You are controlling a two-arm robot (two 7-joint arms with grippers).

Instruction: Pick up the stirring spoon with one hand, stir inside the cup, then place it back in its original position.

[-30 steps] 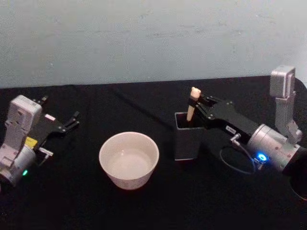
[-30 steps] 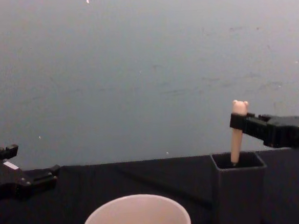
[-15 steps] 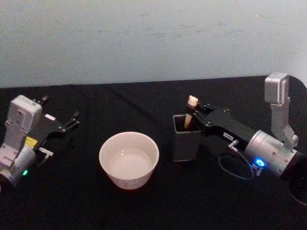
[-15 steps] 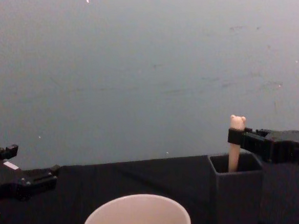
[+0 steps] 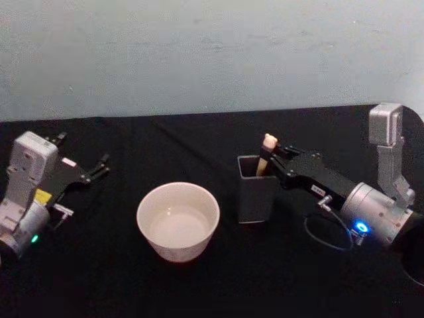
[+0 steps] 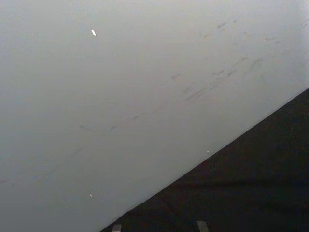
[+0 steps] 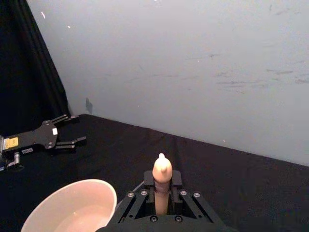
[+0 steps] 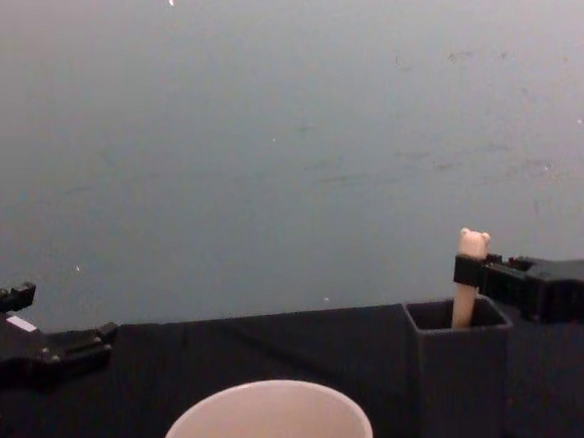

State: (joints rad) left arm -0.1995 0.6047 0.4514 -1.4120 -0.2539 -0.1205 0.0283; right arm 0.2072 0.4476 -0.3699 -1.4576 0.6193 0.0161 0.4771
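Observation:
The stirring spoon (image 5: pixel 266 151) stands upright in a dark grey square holder box (image 5: pixel 254 190), with its beige bear-head handle (image 8: pixel 470 267) sticking out above the rim; its bowl is hidden inside. My right gripper (image 5: pixel 274 156) is shut on the handle just below the bear head, as the right wrist view confirms at the spoon (image 7: pixel 161 181). The cream-white cup (image 5: pixel 177 220) sits left of the holder, also seen as the cup (image 8: pixel 265 421) and the cup (image 7: pixel 72 205). My left gripper (image 5: pixel 99 165) rests open at the far left, away from both.
Everything stands on a black cloth-covered table (image 5: pixel 199 285) before a pale blue-grey wall. A grey cable (image 5: pixel 328 228) loops beside the right wrist. Open cloth lies between the left gripper and the cup.
The right gripper has lowered the spoon deeper into the holder box; less handle shows above the rim. The left arm has not moved.

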